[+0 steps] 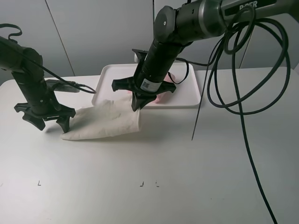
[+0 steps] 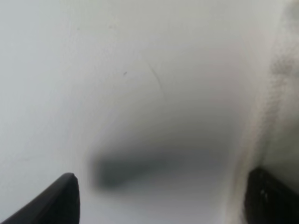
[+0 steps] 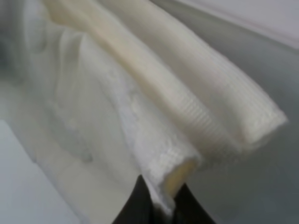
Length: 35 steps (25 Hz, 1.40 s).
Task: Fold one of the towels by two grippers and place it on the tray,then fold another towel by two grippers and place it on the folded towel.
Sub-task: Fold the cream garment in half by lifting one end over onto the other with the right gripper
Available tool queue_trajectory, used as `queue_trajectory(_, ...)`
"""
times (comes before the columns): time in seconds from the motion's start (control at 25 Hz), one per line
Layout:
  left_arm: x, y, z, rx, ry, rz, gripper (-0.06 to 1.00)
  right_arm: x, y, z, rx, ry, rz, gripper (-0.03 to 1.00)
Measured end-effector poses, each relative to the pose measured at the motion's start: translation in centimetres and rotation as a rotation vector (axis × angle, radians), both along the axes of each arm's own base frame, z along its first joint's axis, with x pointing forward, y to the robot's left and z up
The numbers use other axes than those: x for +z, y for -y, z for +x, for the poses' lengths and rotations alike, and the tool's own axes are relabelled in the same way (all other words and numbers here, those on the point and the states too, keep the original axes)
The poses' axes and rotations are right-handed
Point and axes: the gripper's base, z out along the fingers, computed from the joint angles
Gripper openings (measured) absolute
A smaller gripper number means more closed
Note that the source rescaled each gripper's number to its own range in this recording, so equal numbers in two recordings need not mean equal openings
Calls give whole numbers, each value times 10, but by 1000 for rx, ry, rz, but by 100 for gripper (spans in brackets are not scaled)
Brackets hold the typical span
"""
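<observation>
**Towel edge pinched**

The right gripper (image 3: 161, 196) has its two dark fingers (image 3: 140, 205) closed on a thick hem of the cream towel (image 3: 187, 88). Blurred folds fan away from the grip, over the grey table (image 3: 261, 186).

Pink towel (image 1: 166, 98) mostly hidden — right arm (image 1: 161, 56) in front.

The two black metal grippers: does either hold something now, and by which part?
The right gripper pinches the cream off-white terry-cloth towel at its folded corner nearest the white plastic tray. The left gripper stands open and holds nothing.
</observation>
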Motion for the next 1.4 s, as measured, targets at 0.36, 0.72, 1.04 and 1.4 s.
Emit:
queue_trajectory(0.36, 0, 0, 0, -2, 0, 0, 93, 9, -16, -6, -24, -83, 197, 0)
queue_trajectory(0.72, 0, 0, 0, 0, 0, 0, 93, 9, -29, -4, -97, -143, 360, 0)
queue_trajectory(1.04, 0, 0, 0, 0, 0, 0, 93, -18, -42, 0, -155, -222, 479, 0)
queue_trajectory(1.4, 0, 0, 0, 4, -2, -1, 93, -46, -59, 0, -205, -274, 624, 0)
